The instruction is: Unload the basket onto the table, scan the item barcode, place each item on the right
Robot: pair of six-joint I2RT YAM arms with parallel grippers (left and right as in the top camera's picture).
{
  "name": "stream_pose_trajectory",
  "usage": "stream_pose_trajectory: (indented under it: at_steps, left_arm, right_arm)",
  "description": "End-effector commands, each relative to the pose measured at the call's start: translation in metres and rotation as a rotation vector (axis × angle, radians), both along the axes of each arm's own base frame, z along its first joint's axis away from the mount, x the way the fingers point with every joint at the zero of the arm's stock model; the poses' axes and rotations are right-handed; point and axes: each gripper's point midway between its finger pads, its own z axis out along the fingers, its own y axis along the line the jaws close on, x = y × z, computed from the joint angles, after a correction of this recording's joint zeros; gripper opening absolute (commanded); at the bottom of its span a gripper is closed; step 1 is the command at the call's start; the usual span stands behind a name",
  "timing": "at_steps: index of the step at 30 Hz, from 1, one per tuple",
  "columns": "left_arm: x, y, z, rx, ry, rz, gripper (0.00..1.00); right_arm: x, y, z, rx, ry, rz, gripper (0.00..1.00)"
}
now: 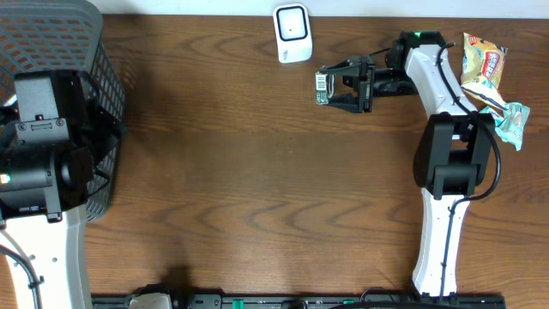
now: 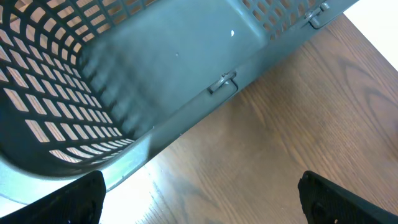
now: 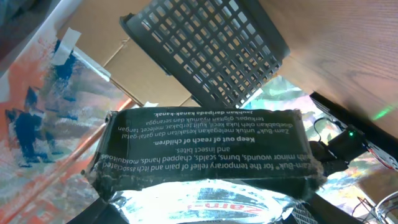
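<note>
- The right arm [image 1: 446,163] starts at the near right side of the table [image 1: 257,189]. It goes up toward the far edge, then bends and points left.
- The right gripper [image 1: 333,87] is turned on its side at the far part of the table. Its two fingers are clamped on a small green pack [image 1: 322,87].
- The pack sticks out at the tip of the fingers. It is a little nearer and to the right of the white scanner [image 1: 292,33], and it does not touch it.
- In the right wrist view the pack fills the middle, and its white words are upside down.
- The left arm [image 1: 43,154] is on the left side, over the grey basket [image 1: 94,51].
- The left gripper [image 2: 199,199] has its fingers wide apart, with nothing between them. It looks down at the basket's edge and the wood next to it.
- Two snack bags [image 1: 485,64] lie at the far right, close by the right arm.
</note>
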Motion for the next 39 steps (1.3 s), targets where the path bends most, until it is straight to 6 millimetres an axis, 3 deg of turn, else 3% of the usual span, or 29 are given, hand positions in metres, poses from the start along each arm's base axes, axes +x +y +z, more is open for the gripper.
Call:
stream_pose_trajectory:
  at_steps: [1, 24, 39]
  left_arm:
    - [-0.002, 0.003, -0.002, 0.002, 0.005, 0.021, 0.98]
    - [-0.002, 0.003, -0.002, 0.001, 0.005, 0.021, 0.97]
    - [-0.002, 0.003, -0.002, 0.002, 0.005, 0.021, 0.98]
  right_arm:
    - [-0.004, 0.010, 0.027, 0.037, -0.072, 0.008, 0.57]
    - [-0.017, 0.034, 0.026, 0.043, -0.110, 0.067, 0.57]
    - [-0.018, 0.035, 0.024, 0.029, -0.121, 0.077, 0.57]
